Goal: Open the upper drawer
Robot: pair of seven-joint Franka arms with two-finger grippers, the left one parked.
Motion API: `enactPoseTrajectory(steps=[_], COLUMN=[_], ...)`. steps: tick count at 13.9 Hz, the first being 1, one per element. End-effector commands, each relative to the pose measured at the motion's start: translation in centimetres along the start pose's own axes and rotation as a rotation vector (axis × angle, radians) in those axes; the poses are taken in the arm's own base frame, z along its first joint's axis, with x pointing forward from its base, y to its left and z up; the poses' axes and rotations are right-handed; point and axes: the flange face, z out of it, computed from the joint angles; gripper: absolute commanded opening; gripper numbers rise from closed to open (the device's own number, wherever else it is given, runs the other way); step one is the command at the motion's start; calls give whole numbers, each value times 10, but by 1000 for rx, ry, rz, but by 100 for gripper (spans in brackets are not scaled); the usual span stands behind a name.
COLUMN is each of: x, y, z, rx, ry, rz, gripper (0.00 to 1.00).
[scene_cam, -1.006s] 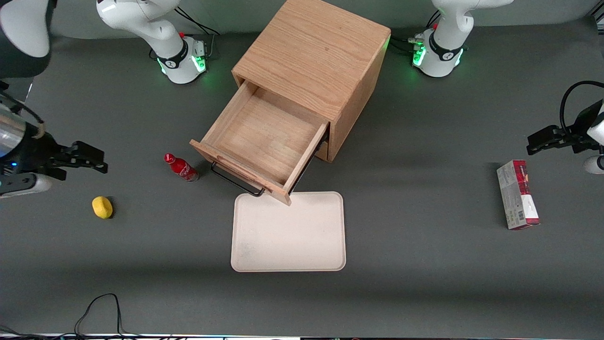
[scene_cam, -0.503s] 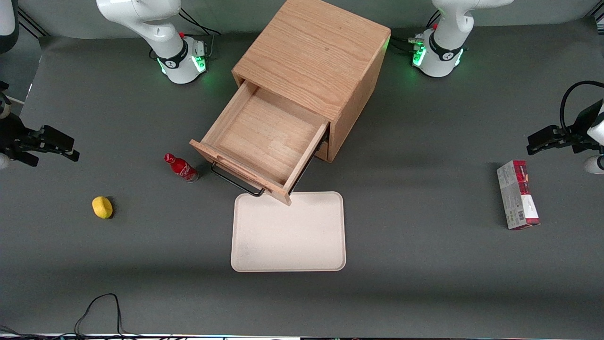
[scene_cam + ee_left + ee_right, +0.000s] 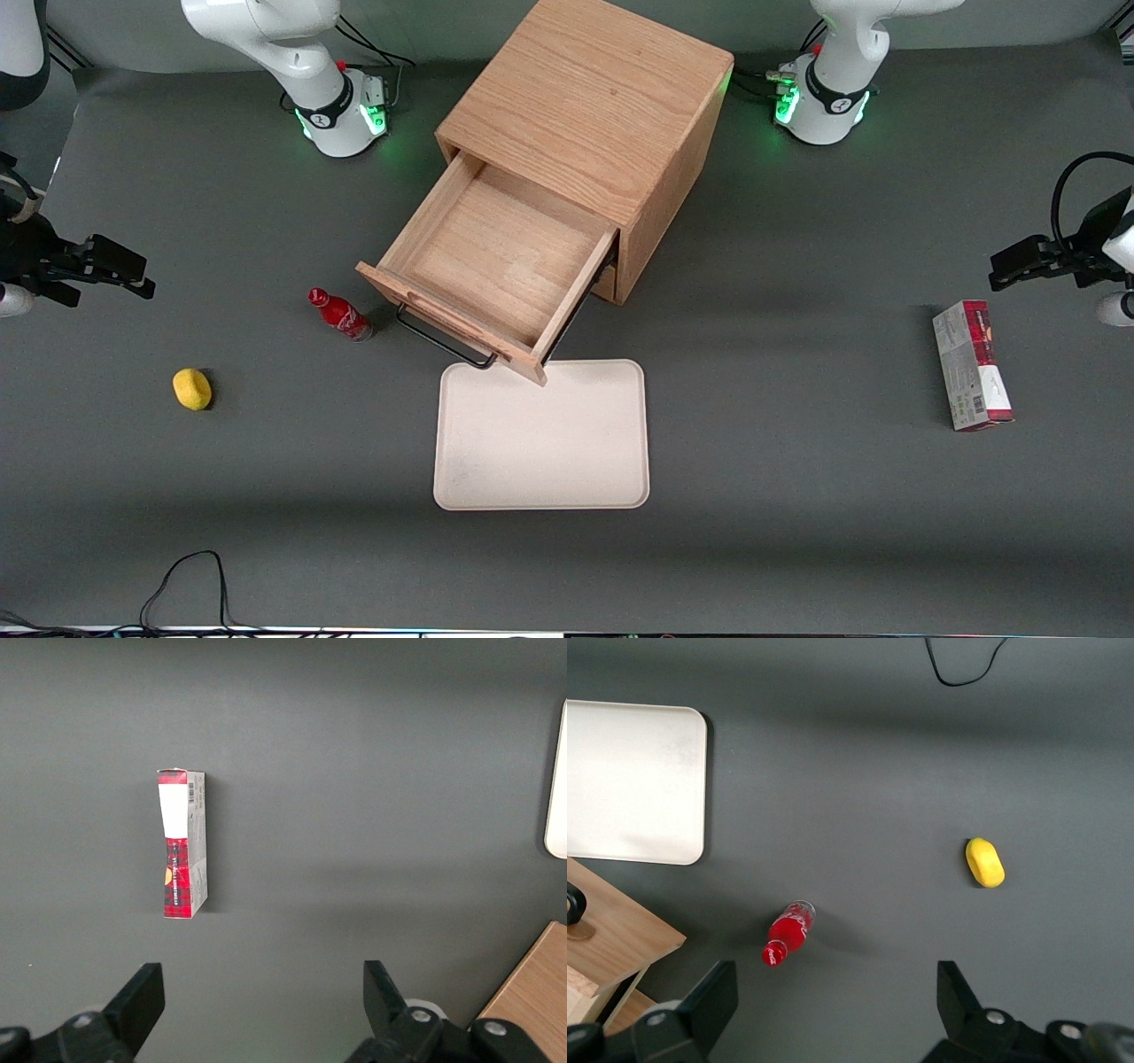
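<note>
— Cabinet (image 3: 592, 97)?
— Light oak with visible grain and a matt finish. The upper drawer (image 3: 496, 257), pulled out, is the same pale wood inside; its handle (image 3: 443, 341) looks like thin black wire, probably metal.

— Table (image 3: 797, 496)?
— Dark grey, matt, like a mat or cloth covering.

— Tray (image 3: 542, 434)?
— Cream, smooth, dull-surfaced, faintly speckled; plastic or pulp, I cannot tell which.

— Small items?
— Red bottle (image 3: 340, 315), glossy, with a shine on its side. Yellow lump (image 3: 191, 389), smooth and matt. Carton (image 3: 972, 364), printed cardboard in red, white and grey.

— The gripper (image 3: 133, 275)?
— Black, matt, at the working arm's end of the table, fingers spread; the arm casings are glossy white plastic.
</note>
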Motion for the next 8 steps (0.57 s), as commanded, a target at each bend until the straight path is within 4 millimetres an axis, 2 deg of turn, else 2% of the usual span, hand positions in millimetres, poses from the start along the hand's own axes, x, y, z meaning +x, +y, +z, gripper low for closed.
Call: enactPoseTrajectory(steps=[1, 8], x=[-1, 2], y=[-3, -2], z=[0, -4], rx=[-20, -21], ry=[5, 2], rz=[16, 22], gripper=[100, 100])
